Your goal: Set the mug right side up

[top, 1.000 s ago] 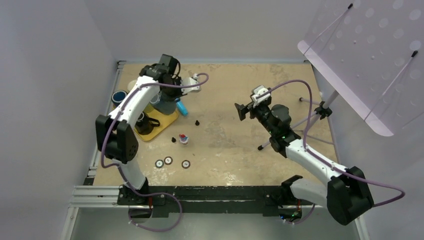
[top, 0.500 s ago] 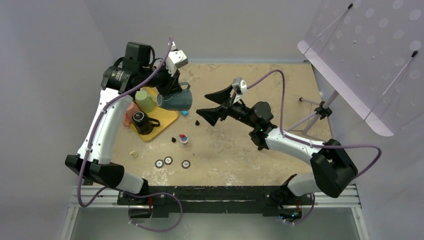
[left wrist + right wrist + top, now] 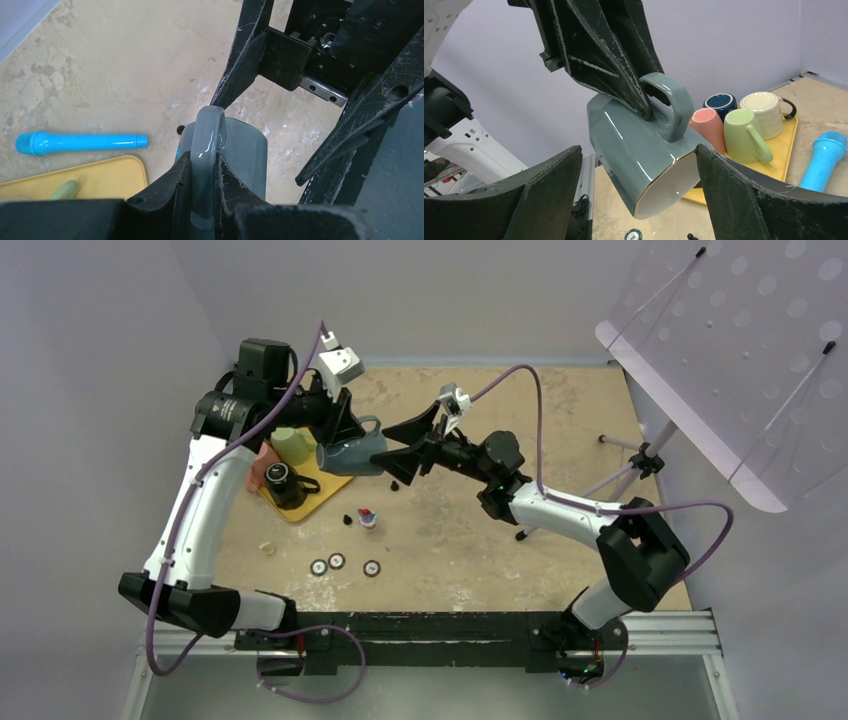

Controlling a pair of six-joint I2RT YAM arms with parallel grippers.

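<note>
A grey-blue mug (image 3: 352, 454) hangs in the air above the table, lying on its side with its white mouth toward the right arm. My left gripper (image 3: 343, 426) is shut on the mug's handle (image 3: 207, 132), its fingers (image 3: 170, 185) pinching the loop from both sides. My right gripper (image 3: 402, 447) is open, one finger on each side of the mug's mouth end and apart from it. In the right wrist view the mug (image 3: 624, 135) sits between the wide-spread fingers (image 3: 549, 185).
A yellow tray (image 3: 337, 478) at the left holds a green mug (image 3: 291, 445), a pink mug (image 3: 262, 465) and a black mug (image 3: 283, 483). A blue toy microphone (image 3: 80, 142) lies beside the tray. Poker chips (image 3: 337, 562) and a small toy (image 3: 367, 517) lie nearer. A perforated panel (image 3: 720, 340) stands at the right.
My left arm has lifted the grey-blue mug off the tray area and tipped it sideways. My right gripper has swung left and now brackets the mug's mouth.
</note>
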